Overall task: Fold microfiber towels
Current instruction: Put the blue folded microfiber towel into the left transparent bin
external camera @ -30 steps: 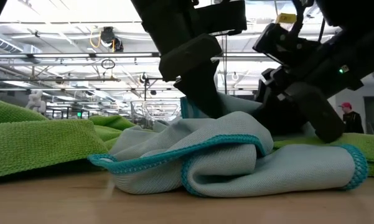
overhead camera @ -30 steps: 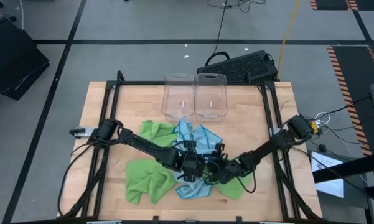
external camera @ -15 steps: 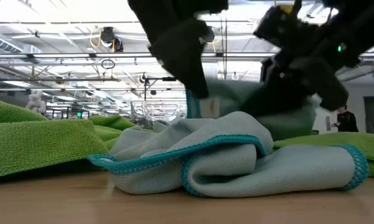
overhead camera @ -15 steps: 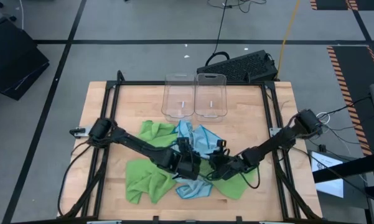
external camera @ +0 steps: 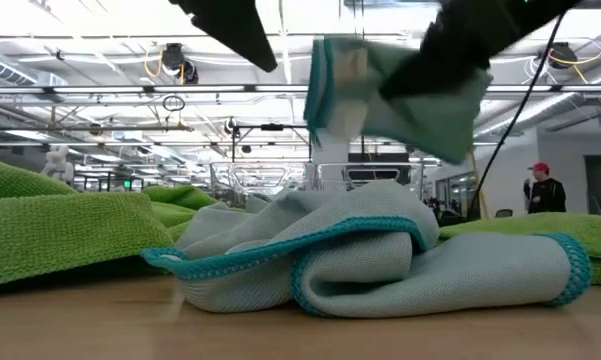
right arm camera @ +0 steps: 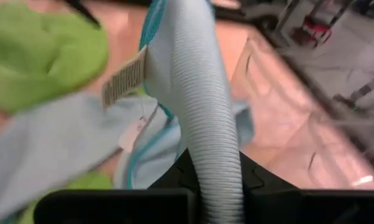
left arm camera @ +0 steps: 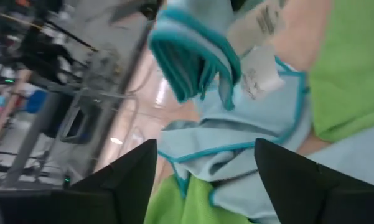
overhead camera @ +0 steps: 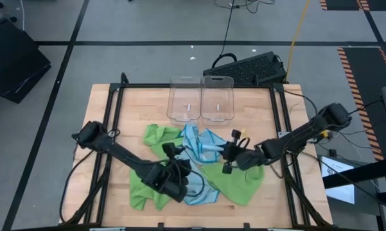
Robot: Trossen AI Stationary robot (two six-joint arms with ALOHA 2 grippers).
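Left gripper (overhead camera: 180,186) over blue towels in middle of pile, fingers (left arm camera: 127,180) spread, holding nothing. Right gripper (overhead camera: 230,154) clamped on blue towel (right arm camera: 193,93), lifting it off towel pile near two clear bins (overhead camera: 202,99).

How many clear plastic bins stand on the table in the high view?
2: the left bin and the right bin stand side by side at the table's far edge, beyond the towel pile. None seems hidden.

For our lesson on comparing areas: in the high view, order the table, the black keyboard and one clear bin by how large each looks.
1. Table, clearly largest.
2. Black keyboard.
3. Clear bin; it looks only slightly smaller than the keyboard, so that order is unsure.
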